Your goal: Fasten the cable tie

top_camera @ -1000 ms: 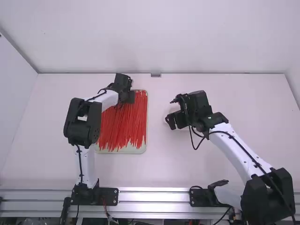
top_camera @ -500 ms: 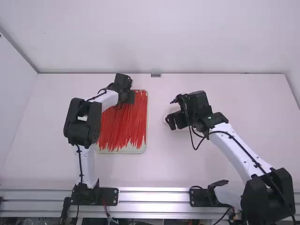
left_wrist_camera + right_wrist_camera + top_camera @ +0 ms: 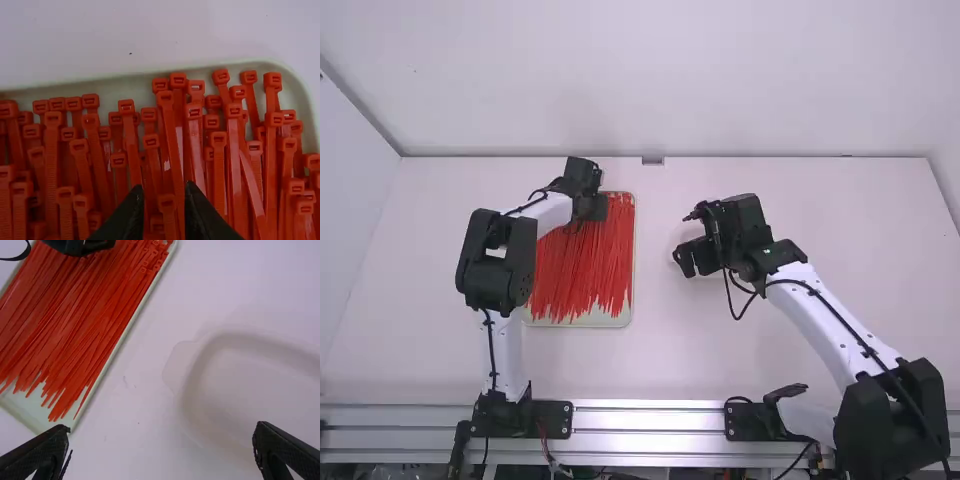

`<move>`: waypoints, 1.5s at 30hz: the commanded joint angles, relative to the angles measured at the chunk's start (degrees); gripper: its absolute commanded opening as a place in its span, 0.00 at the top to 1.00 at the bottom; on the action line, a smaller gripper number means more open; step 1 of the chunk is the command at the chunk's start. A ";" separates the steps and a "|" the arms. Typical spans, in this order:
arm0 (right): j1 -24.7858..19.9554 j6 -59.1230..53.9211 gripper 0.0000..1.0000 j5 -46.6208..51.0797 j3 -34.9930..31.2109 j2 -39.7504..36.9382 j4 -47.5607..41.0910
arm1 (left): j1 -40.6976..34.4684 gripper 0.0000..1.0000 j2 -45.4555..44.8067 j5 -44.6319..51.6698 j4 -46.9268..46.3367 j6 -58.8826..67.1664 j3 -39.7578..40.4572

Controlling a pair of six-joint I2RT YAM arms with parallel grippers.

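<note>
Straddling cable ties (image 3: 165, 125), left end effector (image 3: 162, 186); right end effector (image 3: 160, 429) spread.

Bright, even, diffuse light; soft shadow (faint) on table (image 3: 240, 300).

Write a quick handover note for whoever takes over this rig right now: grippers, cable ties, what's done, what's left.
Left gripper: fingers a little apart, down among the heads of the red cable ties at the far end of the tray; nothing looks clamped.
Right gripper: fingers wide open, empty, above the table to the right of the tray.
Done: nothing; no tie is out of the tray or looped.
Left: pull one tie out, thread its tail through its head, draw it tight.
</note>
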 commanded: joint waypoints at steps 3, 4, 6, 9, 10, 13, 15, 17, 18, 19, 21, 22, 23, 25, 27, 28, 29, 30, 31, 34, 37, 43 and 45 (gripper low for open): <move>0.00 -0.09 0.02 -0.33 1.81 0.35 -0.15 | 0.28 0.79 0.81 -0.22 0.68 0.22 -0.96; 0.00 -0.07 0.02 -0.28 1.81 0.35 -0.15 | 0.02 0.79 0.81 -0.24 1.27 0.22 -1.29; 0.00 -0.09 0.02 -0.33 1.81 0.35 -0.22 | 0.00 0.78 0.81 -0.20 2.14 0.22 -1.97; 0.00 -0.09 0.02 -0.33 1.81 0.35 -0.35 | -0.02 0.78 0.81 -0.24 2.43 0.22 -2.43; 0.00 -0.11 0.02 -0.33 1.81 0.35 -0.35 | -0.02 0.78 0.81 -0.22 2.43 0.24 -2.43; 0.00 -0.09 0.02 -0.33 1.81 0.35 -0.33 | 0.28 0.78 0.81 -0.22 2.51 -0.22 -2.36; 0.00 -0.07 0.02 -0.31 1.81 0.35 -0.33 | 0.00 0.78 0.81 -0.24 2.45 -0.20 -2.38; 0.00 -0.09 0.02 -0.28 1.81 0.35 -0.33 | 0.31 0.78 0.81 -0.22 2.27 -0.20 -2.38; 0.00 -0.07 0.02 -0.31 1.81 0.35 -0.33 | 0.13 0.78 0.81 -0.24 2.19 -0.20 -2.38; 0.00 -0.07 0.02 -0.31 1.81 0.35 -0.33 | -0.02 0.78 0.81 -0.24 2.10 -0.17 -2.38; 0.00 -0.09 0.02 -0.31 1.81 0.35 -0.33 | -0.02 0.78 0.81 -0.22 2.05 -0.17 -2.38; 0.00 -0.07 0.02 -0.31 1.81 0.35 -0.33 | -0.02 0.78 0.81 -0.22 2.05 -0.20 -2.43; 0.00 -0.07 0.02 -0.33 1.81 0.35 -0.33 | -0.02 0.79 0.81 -0.22 2.05 -0.20 -2.43; 0.00 -0.07 0.02 -0.31 1.81 0.35 -0.33 | 0.26 0.79 0.81 -0.20 2.03 -0.17 -2.43; 0.00 -0.09 0.02 -0.31 1.81 0.35 -0.35 | -0.02 0.79 0.81 -0.20 2.01 -0.17 -2.43; 0.00 -0.09 0.02 -0.31 1.81 0.35 -0.35 | -0.09 0.80 0.81 -0.22 2.03 -0.17 -2.43; 0.00 -0.07 0.02 -0.33 1.81 0.35 -0.35 | -0.07 0.80 0.81 -0.22 2.05 -0.20 -2.43; 0.00 -0.04 0.02 -0.33 1.81 0.35 -0.35 | -0.07 0.80 0.81 -0.22 2.03 -0.20 -2.43; 0.00 -0.09 0.02 -0.31 1.81 0.35 -0.35 | -0.07 0.80 0.81 -0.22 1.99 -0.20 -2.43; 0.00 -0.07 0.02 -0.33 1.81 0.35 -0.35 | -0.07 0.80 0.81 -0.20 1.79 0.02 -2.43; 0.00 -0.09 0.02 -0.33 1.81 0.35 -0.35 | -0.07 0.82 0.81 -0.22 1.16 0.28 -2.43; 0.00 -0.07 0.02 -0.33 1.81 0.35 -0.33 | -0.07 0.85 0.81 -0.22 0.92 0.28 -2.43; 0.00 -0.09 0.02 -0.33 1.81 0.35 -0.37 | -0.07 0.87 0.81 -0.22 0.96 0.28 -2.43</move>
